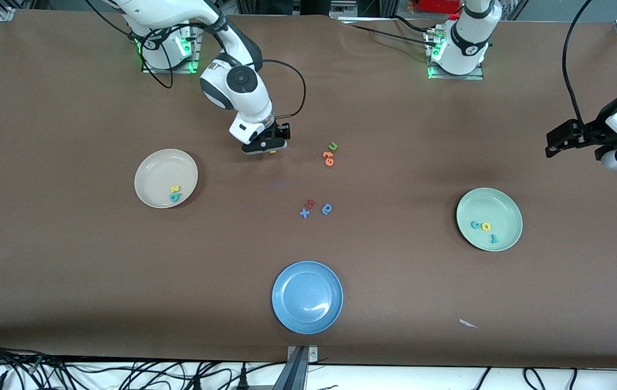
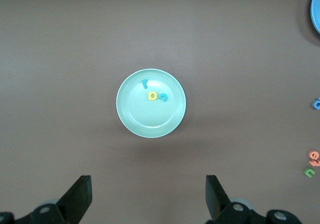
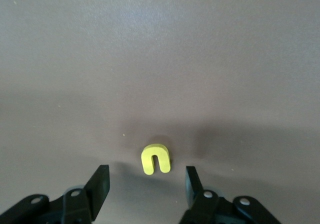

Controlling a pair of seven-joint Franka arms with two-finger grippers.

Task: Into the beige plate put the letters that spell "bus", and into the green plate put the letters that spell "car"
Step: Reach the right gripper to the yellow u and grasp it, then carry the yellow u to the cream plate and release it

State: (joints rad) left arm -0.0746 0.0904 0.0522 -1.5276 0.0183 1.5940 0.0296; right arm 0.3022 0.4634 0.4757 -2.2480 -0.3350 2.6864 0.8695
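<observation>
Right gripper [image 3: 145, 181]: low over the table, between the beige plate and the green and orange letters; fingers [image 3: 100, 181] spread, nothing pinched.
Yellow "u" [image 3: 156, 159]: flat on the table, just ahead of the gap between the right fingers, touching neither.
Left gripper [image 2: 148, 196]: raised near the table edge at the left arm's end, above the green plate; fingers [image 2: 80, 194] spread wide, empty; arm waits.
Beige plate [image 1: 151, 173]: toward the right arm's end; holds the yellow "s" [image 1: 175, 189] and teal "b" [image 1: 175, 197], touching, by the rim nearest the front camera.
Green plate [image 2: 135, 114]: toward the left arm's end; holds the teal "c" [image 2: 163, 98], yellow "a" [image 2: 152, 96] and teal "r" [image 2: 144, 83] close together.
Blue plate [image 1: 292, 309]: near the table's front edge, at mid-length.
Green "u" [image 1: 332, 145] and orange letters [image 1: 328, 157]: mid-table, just beside each other.
Red letter [image 1: 311, 203], blue "x" [image 1: 304, 213] and blue "b"-like letter [image 1: 327, 209]: clustered mid-table, between the orange letters and the blue plate.
</observation>
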